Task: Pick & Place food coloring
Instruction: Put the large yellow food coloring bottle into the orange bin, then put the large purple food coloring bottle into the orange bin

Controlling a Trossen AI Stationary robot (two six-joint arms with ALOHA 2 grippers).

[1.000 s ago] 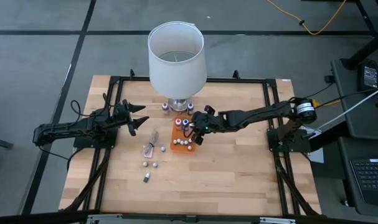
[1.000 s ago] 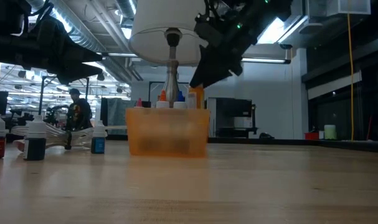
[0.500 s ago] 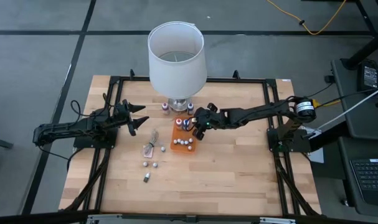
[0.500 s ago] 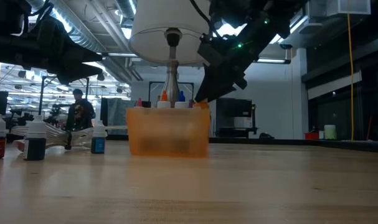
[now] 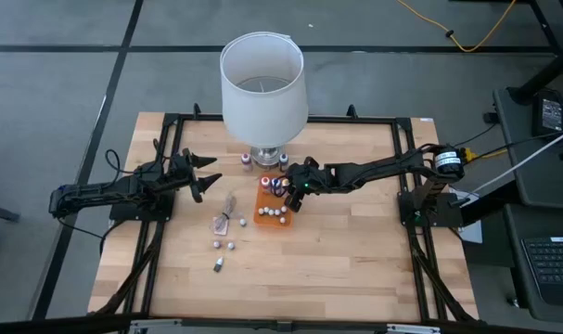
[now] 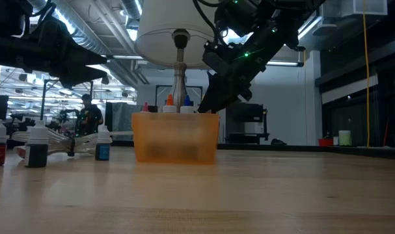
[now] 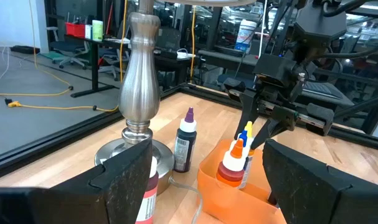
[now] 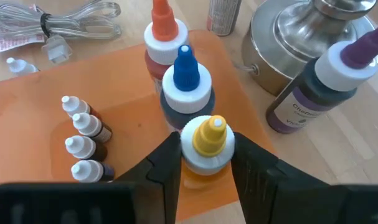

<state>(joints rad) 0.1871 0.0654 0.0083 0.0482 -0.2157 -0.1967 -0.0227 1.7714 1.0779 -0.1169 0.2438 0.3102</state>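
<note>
- The right gripper (image 8: 204,163) is clamped on a yellow-capped bottle (image 8: 207,144) of food coloring, low over the orange tray (image 5: 265,215) by the lamp base (image 7: 137,118).
- Letting go too soon could tip it into the blue-capped bottle (image 8: 185,87) just beside (they stand close together).
- The left gripper (image 5: 199,172) waits with jaws apart, well clear; loose bottles (image 5: 224,246) lie outside the tray.

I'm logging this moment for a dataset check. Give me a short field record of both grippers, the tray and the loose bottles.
right gripper: over the orange tray's lamp-side end, shut on yellow-capped bottle
left gripper: open, waiting at table's left side
orange tray: holds several small white-capped bottles, blue-capped bottle, orange-capped bottle
purple-capped bottle: on table beside lamp base
</note>
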